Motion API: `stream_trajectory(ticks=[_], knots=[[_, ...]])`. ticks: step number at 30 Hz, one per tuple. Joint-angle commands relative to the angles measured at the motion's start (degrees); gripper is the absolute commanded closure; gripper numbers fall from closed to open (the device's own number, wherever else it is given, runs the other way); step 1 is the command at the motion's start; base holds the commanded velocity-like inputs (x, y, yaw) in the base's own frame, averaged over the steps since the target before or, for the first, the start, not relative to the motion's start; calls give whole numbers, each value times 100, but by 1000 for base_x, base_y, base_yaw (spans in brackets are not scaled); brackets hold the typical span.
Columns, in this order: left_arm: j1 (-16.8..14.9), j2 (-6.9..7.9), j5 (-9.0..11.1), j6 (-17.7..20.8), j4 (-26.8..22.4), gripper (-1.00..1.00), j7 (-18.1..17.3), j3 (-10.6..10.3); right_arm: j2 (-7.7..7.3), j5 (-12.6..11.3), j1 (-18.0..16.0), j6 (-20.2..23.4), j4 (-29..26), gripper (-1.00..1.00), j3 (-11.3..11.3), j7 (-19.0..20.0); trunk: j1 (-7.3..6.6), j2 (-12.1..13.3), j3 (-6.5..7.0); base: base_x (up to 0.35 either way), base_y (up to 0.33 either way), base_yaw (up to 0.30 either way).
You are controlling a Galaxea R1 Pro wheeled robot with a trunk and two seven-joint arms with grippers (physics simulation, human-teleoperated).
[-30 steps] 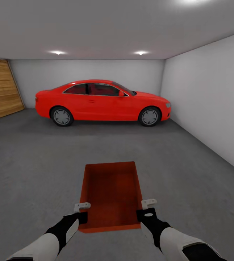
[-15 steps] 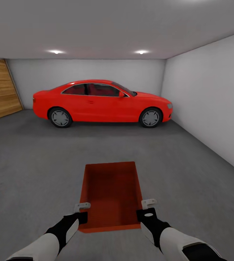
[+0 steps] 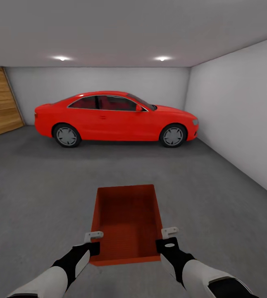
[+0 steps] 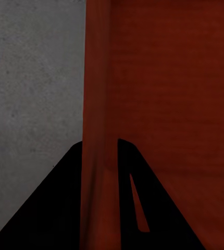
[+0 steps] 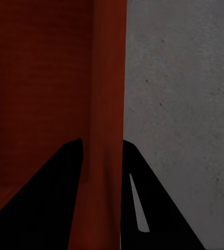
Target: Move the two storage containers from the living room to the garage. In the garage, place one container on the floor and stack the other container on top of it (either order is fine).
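Closer red car [image 3: 116, 116]; storage container [image 3: 127, 221] lengthwise ahead, side walls pinched by left tool [image 3: 94, 242] and right tool [image 3: 169, 238].

Dark grey mottled concrete floor [image 3: 34, 190] stretching across a garage. A red car [image 3: 116, 118] stands on it at the far end, side-on, near the back wall.

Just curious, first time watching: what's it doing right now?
Both grippers, left and right, clamped on storage container walls. Carried above garage floor. Red car parked ahead.
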Motion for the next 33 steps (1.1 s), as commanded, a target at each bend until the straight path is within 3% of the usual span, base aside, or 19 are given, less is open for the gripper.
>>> stream_trajectory(ticks=[1, 22, 33], knots=[[-4, 286, 5, -12, -144, 100, 51, 78, 1, -40, -4, 17, 25, 100, -76, -75, 7, -13, -13, 322, 0, 0], [-4, 286, 5, -16, -148, 100, 51, 78, 1, -40, -4, 18, 25, 100, -76, -75, 7, -13, -13, 322, 0, -2], [-4, 286, 5, -13, -147, 100, 46, 78, 1, -40, -4, 18, 25, 100, -76, -76, 7, -13, -13, 322, 0, -210]])
